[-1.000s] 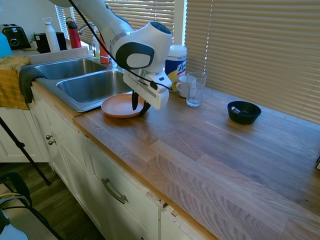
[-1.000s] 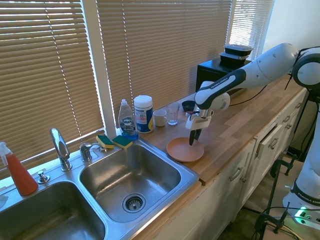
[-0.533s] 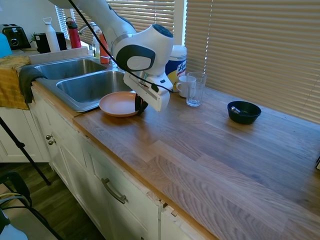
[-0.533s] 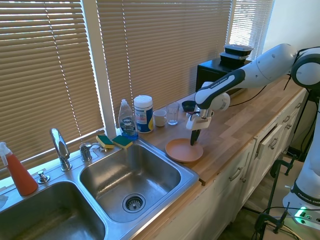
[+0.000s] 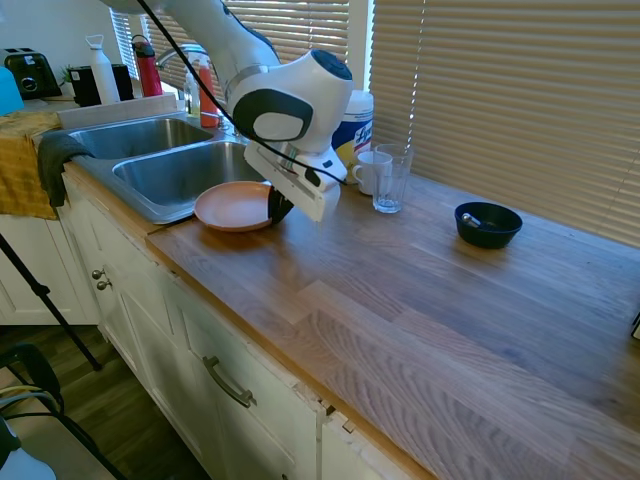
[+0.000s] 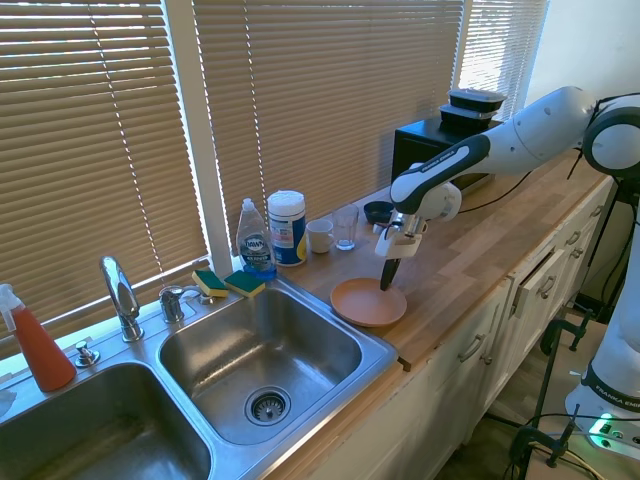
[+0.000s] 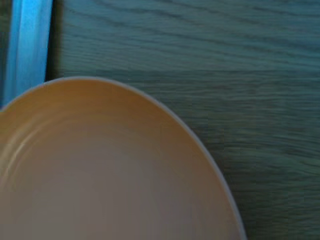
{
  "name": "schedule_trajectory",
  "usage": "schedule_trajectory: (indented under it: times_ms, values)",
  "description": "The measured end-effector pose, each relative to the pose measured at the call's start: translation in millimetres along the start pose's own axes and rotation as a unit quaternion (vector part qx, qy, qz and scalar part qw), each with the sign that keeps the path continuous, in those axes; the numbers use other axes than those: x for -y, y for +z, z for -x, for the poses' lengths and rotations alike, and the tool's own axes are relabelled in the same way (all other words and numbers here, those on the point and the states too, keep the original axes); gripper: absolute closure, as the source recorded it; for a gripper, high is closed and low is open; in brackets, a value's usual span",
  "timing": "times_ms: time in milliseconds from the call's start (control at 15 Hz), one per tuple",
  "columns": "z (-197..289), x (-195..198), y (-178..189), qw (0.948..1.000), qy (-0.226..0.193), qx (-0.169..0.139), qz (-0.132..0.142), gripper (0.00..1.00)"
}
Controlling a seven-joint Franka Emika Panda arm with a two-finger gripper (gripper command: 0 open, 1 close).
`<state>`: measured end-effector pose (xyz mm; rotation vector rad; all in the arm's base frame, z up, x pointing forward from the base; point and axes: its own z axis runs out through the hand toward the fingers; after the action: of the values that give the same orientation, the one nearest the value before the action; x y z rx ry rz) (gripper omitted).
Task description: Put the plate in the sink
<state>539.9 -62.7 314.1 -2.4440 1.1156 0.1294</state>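
Observation:
The peach-orange plate (image 5: pixel 231 205) (image 6: pixel 366 301) is at the counter's sink end, its far edge over the steel rim of the sink (image 5: pixel 150 211) (image 6: pixel 378 347). My gripper (image 5: pixel 279 207) (image 6: pixel 387 284) points down at the plate's side away from the sink and is shut on its rim. The plate rests on the wood. In the wrist view the plate (image 7: pixel 110 170) fills the lower part, with a strip of the sink rim (image 7: pixel 27 45) beside it.
A white mug (image 5: pixel 369 171), a clear glass (image 5: pixel 391 179) and a wipes canister (image 5: pixel 353 121) stand by the blinds. A dark blue bowl (image 5: pixel 488 224) sits further along. Dish soap (image 6: pixel 256 241), sponges (image 6: pixel 229 283) and the faucet (image 6: pixel 120 296) line the sink's back.
The gripper has moved the plate a little toward the sink; its edge now overlaps the sink rim more.

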Motion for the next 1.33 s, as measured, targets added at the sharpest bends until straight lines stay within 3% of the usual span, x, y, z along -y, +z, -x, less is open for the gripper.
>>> schedule_trajectory:
  times_ms: [200, 400, 733, 867, 1067, 1333]
  values:
    - [16.2, 15.7, -17.9, 0.9998, -0.016, 0.004, -0.011, 1.0]
    - [47.6, 57.6, -25.8, 0.9994, -0.029, 0.006, -0.017, 1.0]
    - [106.6, 143.6, -32.3, 0.9994, -0.034, -0.001, -0.005, 1.0]
    - [105.3, 149.1, -31.7, 0.9993, -0.038, -0.002, -0.005, 1.0]
    - [107.7, 175.0, -12.4, 0.9988, -0.049, 0.007, -0.003, 1.0]
    - [132.7, 236.9, 48.6, 0.997, -0.075, 0.012, 0.008, 1.0]
